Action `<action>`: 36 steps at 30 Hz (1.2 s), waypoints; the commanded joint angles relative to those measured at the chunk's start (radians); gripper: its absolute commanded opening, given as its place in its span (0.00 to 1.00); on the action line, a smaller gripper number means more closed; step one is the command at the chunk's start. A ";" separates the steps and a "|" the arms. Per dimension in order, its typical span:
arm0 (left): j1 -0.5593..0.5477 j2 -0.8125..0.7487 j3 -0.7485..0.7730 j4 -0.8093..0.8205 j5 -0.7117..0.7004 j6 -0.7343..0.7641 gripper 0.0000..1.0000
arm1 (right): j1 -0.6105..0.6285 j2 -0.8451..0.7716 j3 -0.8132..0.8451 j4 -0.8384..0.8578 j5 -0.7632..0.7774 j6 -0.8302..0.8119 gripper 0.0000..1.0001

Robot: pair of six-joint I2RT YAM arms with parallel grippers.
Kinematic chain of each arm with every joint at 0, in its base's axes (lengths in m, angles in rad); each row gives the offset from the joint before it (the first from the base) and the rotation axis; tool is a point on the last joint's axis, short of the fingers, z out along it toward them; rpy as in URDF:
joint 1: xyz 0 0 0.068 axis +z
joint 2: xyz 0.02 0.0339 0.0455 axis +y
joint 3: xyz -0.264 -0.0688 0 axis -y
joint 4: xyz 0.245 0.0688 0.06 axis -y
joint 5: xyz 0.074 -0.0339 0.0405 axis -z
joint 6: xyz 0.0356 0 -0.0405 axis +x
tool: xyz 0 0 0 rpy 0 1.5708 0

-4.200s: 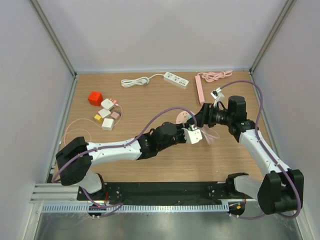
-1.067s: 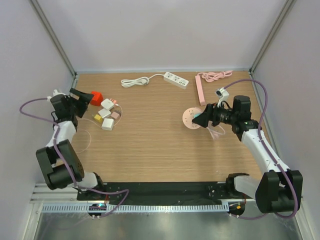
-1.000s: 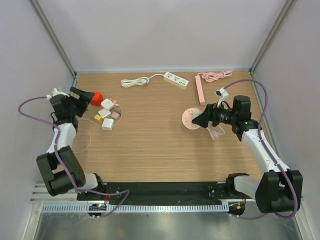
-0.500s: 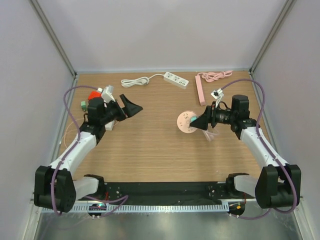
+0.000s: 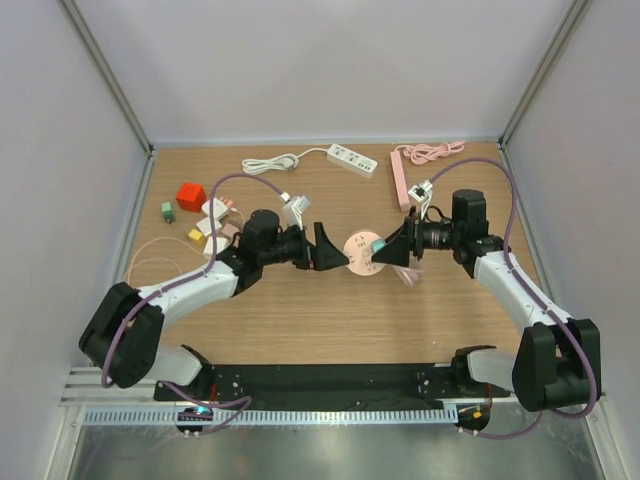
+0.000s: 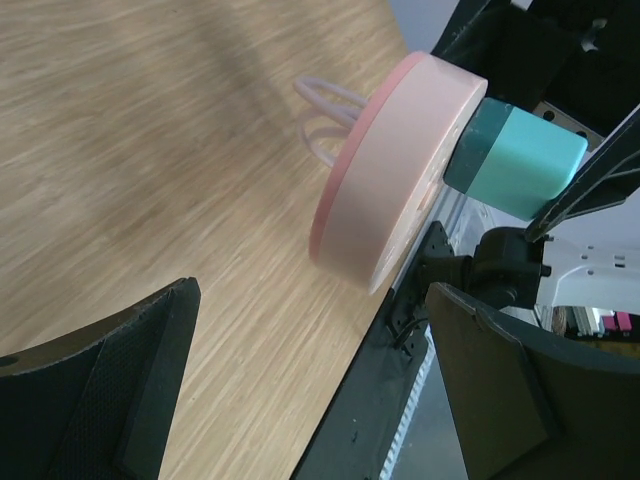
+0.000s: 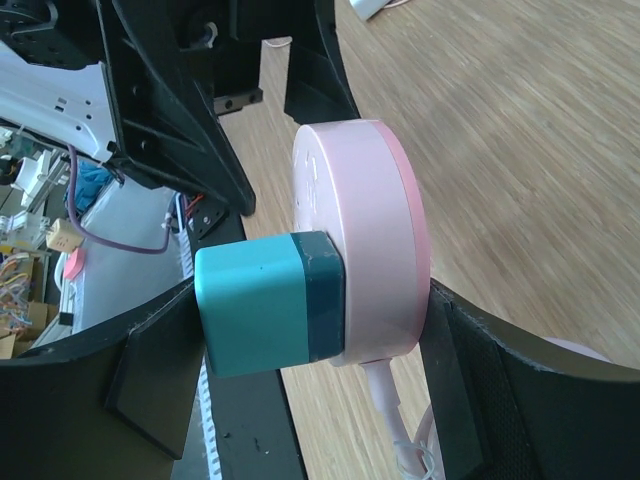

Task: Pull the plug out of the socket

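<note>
The round pink socket (image 5: pixel 357 252) hangs above the table's middle with the teal plug (image 5: pixel 377 243) seated in its face. My right gripper (image 5: pixel 393 246) is shut across the pair. In the right wrist view one finger presses the plug (image 7: pixel 262 303) and the other bears on the socket's (image 7: pixel 372 220) back, its pink cord trailing down. My left gripper (image 5: pixel 333 251) stands open just left of the socket, apart from it. In the left wrist view the socket (image 6: pixel 385 195) and plug (image 6: pixel 512 160) lie ahead of the wide-open left gripper (image 6: pixel 315 375).
A white power strip (image 5: pixel 352 158) with coiled cord and a pink power strip (image 5: pixel 400 180) lie at the back. A red cube (image 5: pixel 190 195) and several small adapters (image 5: pixel 214 209) sit at the left. A thin pink cable (image 5: pixel 150 266) loops near the left arm.
My left arm has swung from the far left to the middle, opening fully on the way. My right gripper has carried the socket a little leftward to meet it.
</note>
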 commanded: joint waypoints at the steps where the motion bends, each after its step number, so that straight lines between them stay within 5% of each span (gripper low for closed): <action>1: -0.040 0.038 0.070 0.098 0.023 0.041 1.00 | 0.010 -0.006 0.053 0.081 -0.072 -0.010 0.01; 8: -0.075 0.112 0.119 0.134 0.067 0.045 1.00 | 0.043 0.014 0.059 0.074 -0.093 -0.022 0.01; 14: -0.090 0.154 0.144 0.180 0.101 0.025 0.83 | 0.058 0.027 0.066 0.054 -0.096 -0.042 0.01; 17: -0.094 0.170 0.148 0.204 0.141 0.021 0.61 | 0.058 0.028 0.066 0.052 -0.096 -0.043 0.01; 22: -0.098 0.163 0.136 0.210 0.167 0.028 0.00 | 0.058 0.034 0.072 0.044 -0.069 -0.057 0.03; 25: -0.098 0.134 0.096 0.201 0.123 0.038 0.00 | 0.056 0.037 0.098 -0.026 0.006 -0.101 0.20; 26: -0.098 0.126 0.085 0.194 0.106 0.038 0.00 | 0.058 0.039 0.102 -0.060 0.028 -0.109 0.40; 28: -0.097 0.108 0.064 0.135 0.031 0.024 0.00 | 0.058 0.034 0.121 -0.097 0.115 -0.157 0.64; 29: -0.098 0.101 0.059 0.114 0.003 0.015 0.00 | 0.058 0.021 0.122 -0.115 0.150 -0.170 0.86; 30: -0.098 0.098 0.055 0.070 -0.046 -0.020 0.00 | 0.058 0.013 0.122 -0.118 0.181 -0.174 0.95; 36: -0.098 0.097 0.045 -0.021 -0.134 -0.143 0.00 | 0.058 -0.044 0.095 -0.097 0.364 -0.171 0.99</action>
